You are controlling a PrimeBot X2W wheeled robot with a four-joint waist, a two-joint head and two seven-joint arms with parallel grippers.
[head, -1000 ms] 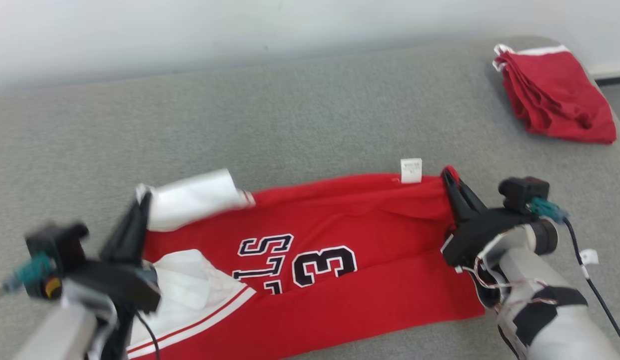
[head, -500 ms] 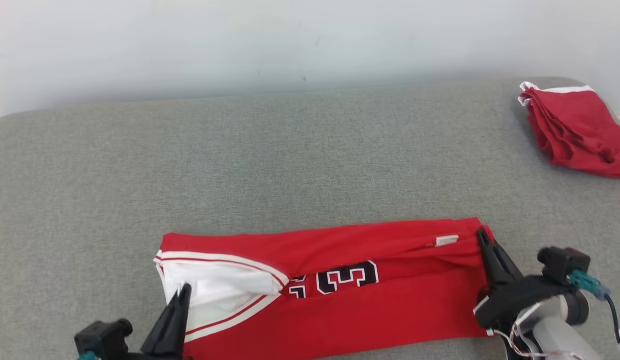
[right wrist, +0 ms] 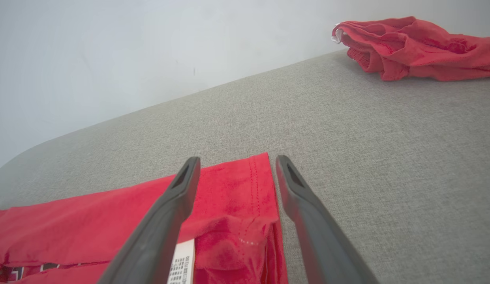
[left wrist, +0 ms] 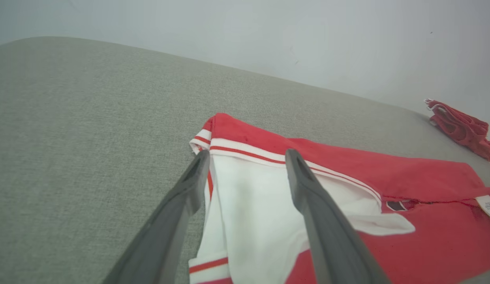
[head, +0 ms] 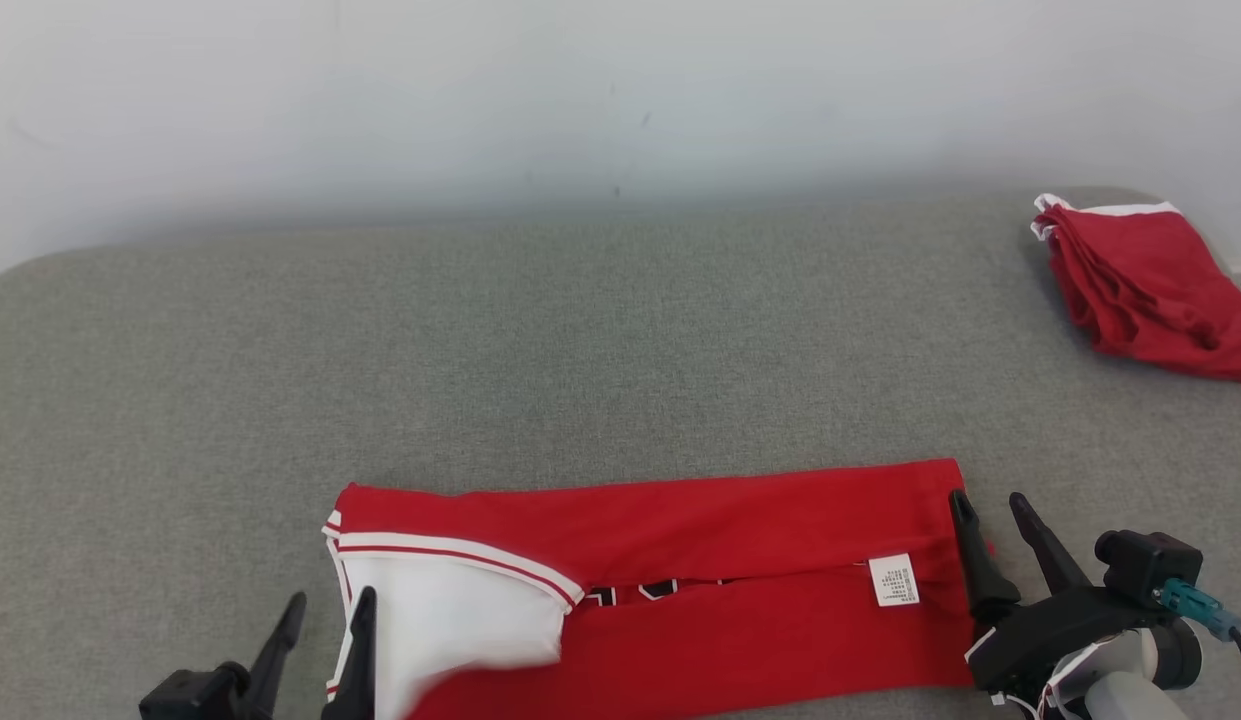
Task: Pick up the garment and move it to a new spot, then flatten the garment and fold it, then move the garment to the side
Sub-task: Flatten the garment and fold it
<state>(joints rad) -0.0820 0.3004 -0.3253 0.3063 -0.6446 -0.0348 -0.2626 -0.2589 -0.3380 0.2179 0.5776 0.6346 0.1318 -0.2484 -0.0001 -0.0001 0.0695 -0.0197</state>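
grey padding point(head: 620, 330) bears garment point(head: 740, 520); left hand point(head: 330, 602), right hand point(head: 987, 502) spread empty; right wrist view shows stitching point(right wrist: 256, 189).

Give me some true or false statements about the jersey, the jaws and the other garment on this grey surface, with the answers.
1. The red jersey lies folded lengthwise in a long strip on the grey surface. True.
2. Both pairs of jaws are clamped on the jersey. False: both stand open, holding nothing.
3. A second red garment lies at the far right corner. True.
4. The white care label is at the jersey's left end. False: it is near the right end; the left end shows a white panel.
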